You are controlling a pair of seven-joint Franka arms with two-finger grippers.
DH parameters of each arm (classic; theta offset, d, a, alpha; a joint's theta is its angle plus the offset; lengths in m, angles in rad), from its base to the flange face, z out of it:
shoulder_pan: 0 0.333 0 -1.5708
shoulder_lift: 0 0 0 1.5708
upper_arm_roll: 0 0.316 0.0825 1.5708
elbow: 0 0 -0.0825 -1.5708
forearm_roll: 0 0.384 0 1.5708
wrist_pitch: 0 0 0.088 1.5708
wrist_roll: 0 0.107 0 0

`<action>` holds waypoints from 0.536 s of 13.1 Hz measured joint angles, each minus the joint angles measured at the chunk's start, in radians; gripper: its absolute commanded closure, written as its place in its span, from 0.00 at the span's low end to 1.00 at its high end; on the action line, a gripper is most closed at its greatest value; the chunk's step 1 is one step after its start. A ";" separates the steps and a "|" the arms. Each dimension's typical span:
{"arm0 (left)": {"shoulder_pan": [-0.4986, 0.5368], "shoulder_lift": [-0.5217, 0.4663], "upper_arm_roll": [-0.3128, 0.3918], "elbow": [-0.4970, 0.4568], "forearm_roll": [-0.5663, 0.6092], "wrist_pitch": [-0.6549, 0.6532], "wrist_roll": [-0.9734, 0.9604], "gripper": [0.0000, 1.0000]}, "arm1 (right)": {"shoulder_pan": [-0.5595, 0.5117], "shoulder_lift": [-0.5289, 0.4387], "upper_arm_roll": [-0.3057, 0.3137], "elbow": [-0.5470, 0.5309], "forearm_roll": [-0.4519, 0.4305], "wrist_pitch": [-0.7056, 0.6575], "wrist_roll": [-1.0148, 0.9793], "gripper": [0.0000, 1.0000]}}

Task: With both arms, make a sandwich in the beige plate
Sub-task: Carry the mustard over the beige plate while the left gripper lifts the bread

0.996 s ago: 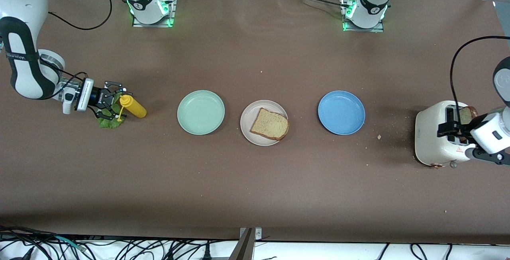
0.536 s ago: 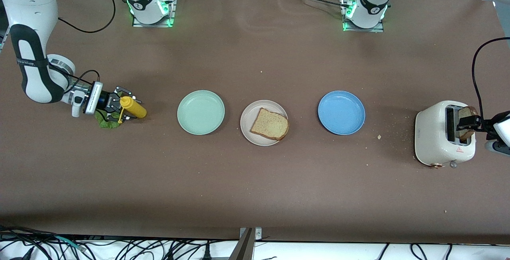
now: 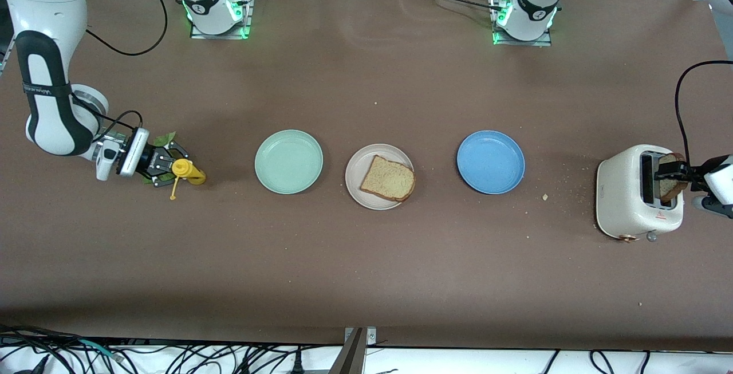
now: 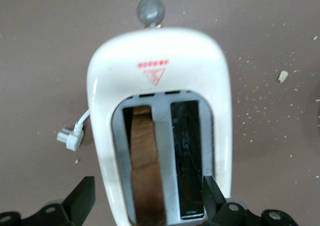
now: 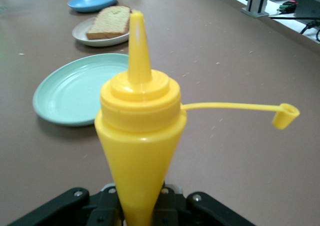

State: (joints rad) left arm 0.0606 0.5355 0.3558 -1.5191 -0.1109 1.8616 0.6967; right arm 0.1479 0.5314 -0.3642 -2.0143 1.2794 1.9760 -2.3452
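Note:
My right gripper (image 3: 172, 166) is shut on a yellow sauce bottle (image 3: 192, 174) near the right arm's end of the table. In the right wrist view the bottle (image 5: 140, 136) stands out from the gripper (image 5: 140, 208), its cap hanging open on a tether. A green lettuce leaf (image 3: 167, 137) lies under that gripper. The beige plate (image 3: 358, 188) holds one toast slice (image 3: 388, 178). My left gripper (image 3: 671, 172) is open over the white toaster (image 3: 624, 196). Its fingers (image 4: 82, 202) straddle the slots, and a second toast slice (image 4: 145, 161) stands in one slot.
A mint green plate (image 3: 288, 161) sits beside the beige plate toward the right arm's end, a blue plate (image 3: 491, 161) toward the left arm's end. Crumbs lie on the brown table between the blue plate and the toaster. The toaster's plug (image 4: 67, 137) lies beside it.
My right gripper closed on the yellow bottle, which has turned from lying toward the mint plate. The left gripper shifted over the toast slot and lowered around the toaster top.

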 measured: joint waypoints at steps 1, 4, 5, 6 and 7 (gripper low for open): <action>0.008 0.000 0.000 -0.005 0.000 -0.002 0.002 1.00 | 0.046 -0.021 0.000 0.014 -0.021 0.056 0.071 1.00; 0.013 -0.003 -0.003 -0.005 0.000 -0.004 0.009 1.00 | 0.195 -0.086 0.000 0.063 -0.162 0.210 0.356 1.00; 0.011 -0.007 -0.005 -0.002 0.000 -0.004 0.009 1.00 | 0.237 -0.102 0.000 0.082 -0.236 0.249 0.461 1.00; 0.010 -0.016 -0.007 0.002 0.000 -0.004 0.009 1.00 | 0.275 -0.113 0.000 0.101 -0.314 0.276 0.568 1.00; 0.010 -0.026 -0.008 0.009 0.000 -0.004 0.009 1.00 | 0.310 -0.121 0.000 0.119 -0.396 0.290 0.676 1.00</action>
State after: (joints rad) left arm 0.0706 0.5100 0.3479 -1.5096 -0.1111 1.8579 0.7058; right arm 0.4576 0.4106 -0.3639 -1.8951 0.8837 2.2658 -1.6693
